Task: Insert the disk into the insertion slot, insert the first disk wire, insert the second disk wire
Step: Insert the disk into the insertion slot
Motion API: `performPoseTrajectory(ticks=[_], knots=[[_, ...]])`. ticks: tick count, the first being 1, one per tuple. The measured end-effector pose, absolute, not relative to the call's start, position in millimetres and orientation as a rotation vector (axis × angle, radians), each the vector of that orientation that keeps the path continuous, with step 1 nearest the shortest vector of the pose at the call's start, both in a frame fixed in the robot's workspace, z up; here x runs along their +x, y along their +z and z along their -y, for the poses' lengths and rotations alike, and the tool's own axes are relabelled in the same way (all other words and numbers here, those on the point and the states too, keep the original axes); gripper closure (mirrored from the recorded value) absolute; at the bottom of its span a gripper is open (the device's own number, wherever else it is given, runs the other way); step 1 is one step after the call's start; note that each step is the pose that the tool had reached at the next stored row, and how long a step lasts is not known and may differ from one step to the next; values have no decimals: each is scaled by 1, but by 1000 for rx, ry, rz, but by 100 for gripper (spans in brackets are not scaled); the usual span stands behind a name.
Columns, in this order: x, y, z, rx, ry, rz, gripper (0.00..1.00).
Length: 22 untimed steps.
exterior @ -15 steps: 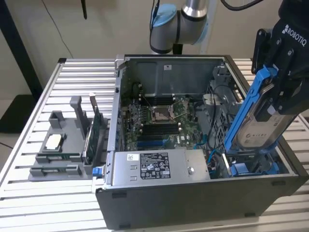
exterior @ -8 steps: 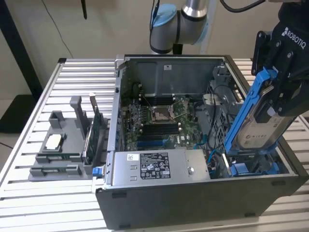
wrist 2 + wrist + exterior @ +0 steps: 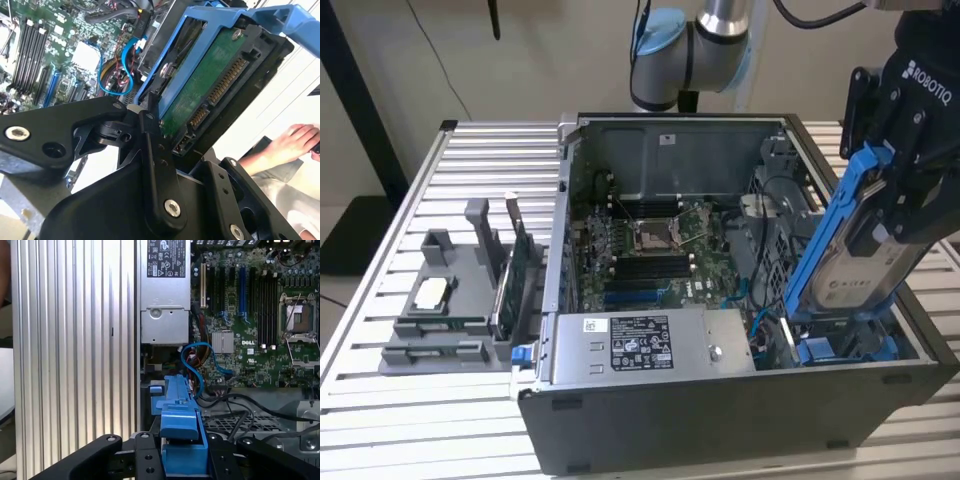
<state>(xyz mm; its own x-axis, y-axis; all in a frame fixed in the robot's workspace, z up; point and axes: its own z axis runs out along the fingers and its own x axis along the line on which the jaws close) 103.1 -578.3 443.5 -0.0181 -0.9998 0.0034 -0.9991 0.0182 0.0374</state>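
My gripper (image 3: 892, 205) is clamped on the disk (image 3: 855, 268), with the matte black fingers (image 3: 156, 165) pressing the bright blue plastic carrier from both sides. The disk is a flat silver-grey metal slab with a white label. It hangs steeply tilted over the exterior view's right end of the open computer case (image 3: 720, 420). Its lower end is down among the blue plastic bay fittings (image 3: 845, 348); whether it touches them I cannot tell. In the second wrist view its underside shows a green circuit board (image 3: 210, 85) with rows of gold connector pins. In the first wrist view the carrier's moulded handle tab (image 3: 182, 427) sits between my fingers. Inside the dark grey sheet-metal case lie the green motherboard (image 3: 660, 250), a thin looping blue cable (image 3: 202, 344) and the boxy grey power supply (image 3: 650, 345) with its label. The case stands on a ribbed aluminium table (image 3: 470, 160). A person's hand (image 3: 295, 142) shows beyond the disk.
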Motion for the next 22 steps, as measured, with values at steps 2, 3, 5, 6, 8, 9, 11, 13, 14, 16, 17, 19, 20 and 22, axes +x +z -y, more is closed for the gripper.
performPoseTrajectory(ticks=[2, 3, 5, 6, 8, 9, 11, 13, 14, 16, 17, 19, 20, 22], knots=[[103, 443, 578, 2181, -38, 2221, 67], [103, 443, 578, 2181, -38, 2221, 67], [103, 443, 578, 2181, -38, 2221, 67], [103, 443, 578, 2181, -38, 2221, 67], [103, 443, 578, 2181, -38, 2221, 67], [103, 442, 578, 2181, -38, 2221, 67], [104, 441, 578, 2181, -38, 2221, 67], [104, 439, 578, 2181, -38, 2221, 67], [104, 438, 578, 2181, -37, 2221, 67], [104, 435, 578, 2182, -37, 2222, 67], [105, 433, 578, 2182, -36, 2222, 67], [106, 430, 577, 2183, -35, 2221, 67], [107, 429, 576, 2184, -34, 2221, 67], [109, 426, 575, 2186, -35, 2220, 67]])
